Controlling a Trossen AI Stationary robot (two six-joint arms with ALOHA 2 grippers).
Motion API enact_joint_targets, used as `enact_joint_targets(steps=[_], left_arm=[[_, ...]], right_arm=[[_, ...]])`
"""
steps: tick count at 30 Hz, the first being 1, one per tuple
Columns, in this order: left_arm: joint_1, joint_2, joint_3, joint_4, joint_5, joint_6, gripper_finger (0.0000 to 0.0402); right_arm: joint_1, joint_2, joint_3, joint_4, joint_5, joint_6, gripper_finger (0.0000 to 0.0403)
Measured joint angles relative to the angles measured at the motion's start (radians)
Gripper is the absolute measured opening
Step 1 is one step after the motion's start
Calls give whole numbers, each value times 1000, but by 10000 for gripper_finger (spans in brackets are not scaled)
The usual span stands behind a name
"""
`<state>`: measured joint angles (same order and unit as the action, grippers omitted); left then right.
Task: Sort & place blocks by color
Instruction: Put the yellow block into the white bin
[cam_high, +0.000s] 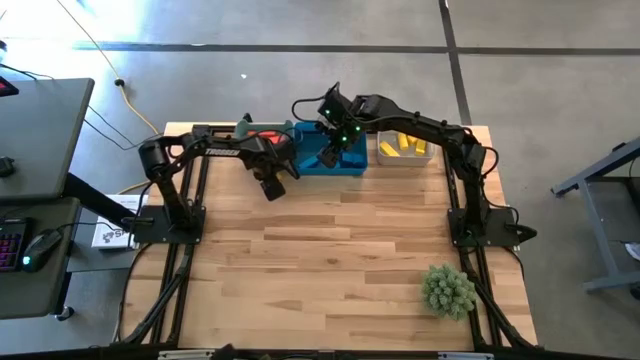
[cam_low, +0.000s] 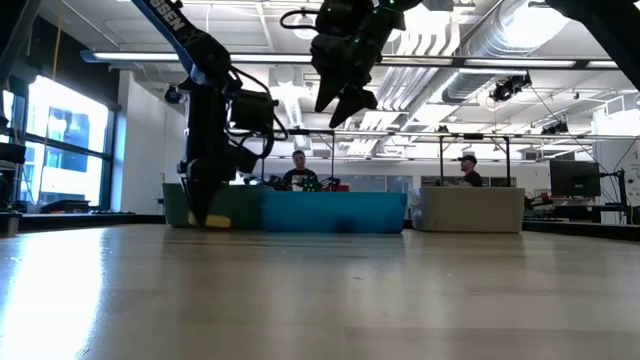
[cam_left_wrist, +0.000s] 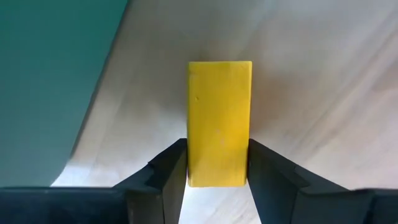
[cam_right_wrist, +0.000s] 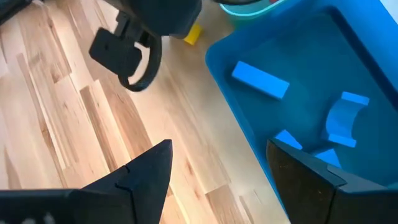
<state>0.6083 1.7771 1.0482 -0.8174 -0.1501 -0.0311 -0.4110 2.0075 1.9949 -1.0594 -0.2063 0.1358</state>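
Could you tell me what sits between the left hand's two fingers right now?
A yellow block held just above the bare wooden table by the left hand; the left wrist view shows it.

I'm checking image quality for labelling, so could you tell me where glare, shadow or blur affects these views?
High view: window glare whitens the floor at top left. Low view: arms and bins are backlit, the near table blurred. Left wrist view: the yellow block is sharp and evenly lit. Right wrist view: the blue bin shows clearly.

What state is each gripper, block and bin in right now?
Left gripper: down at the table, fingers holding the yellow block.
Right gripper: open, empty, above the blue bin.
Blue bin: holds blue blocks.
White bin: holds yellow blocks.
Green bin: red inside.
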Motion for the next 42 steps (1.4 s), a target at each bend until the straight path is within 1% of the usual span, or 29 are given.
enact_joint_targets(steps=[3, 7, 10, 16, 19, 24, 28, 33, 37, 40, 42], left_arm=[[-3, -26, 1, -29, 5, -1, 132], [-3, -92, 1, -64, 32, -2, 109], [-3, -159, 2, -66, 83, -2, 104], [-2, -310, 2, -76, 256, -2, 113], [5, -381, 3, -76, 362, -2, 110], [24, -468, 3, -77, 530, -2, 109], [34, -503, 4, -79, 621, -15, 109], [35, -512, 4, -119, 761, -18, 108], [22, -512, 4, -132, 875, -19, 107], [7, -512, 4, -132, 909, -21, 108], [-2, -512, 4, -133, 928, -26, 108]], right_arm=[[-1, 0, 0, 1, 0, -5, 248], [-1, 0, 0, 1, 0, -13, 248], [-1, 0, 0, 1, 0, -13, 248], [0, 0, 0, 2, -20, -13, 248], [2, 0, 0, 4, -63, -20, 248], [21, 0, 0, 32, -141, -80, 248], [54, 0, 0, 53, -187, -153, 248], [118, 0, 0, 88, -187, -276, 248], [183, 0, 0, 150, -187, -374, 248], [228, 0, 0, 194, -183, -454, 248], [255, 0, 0, 218, -152, -477, 248]])
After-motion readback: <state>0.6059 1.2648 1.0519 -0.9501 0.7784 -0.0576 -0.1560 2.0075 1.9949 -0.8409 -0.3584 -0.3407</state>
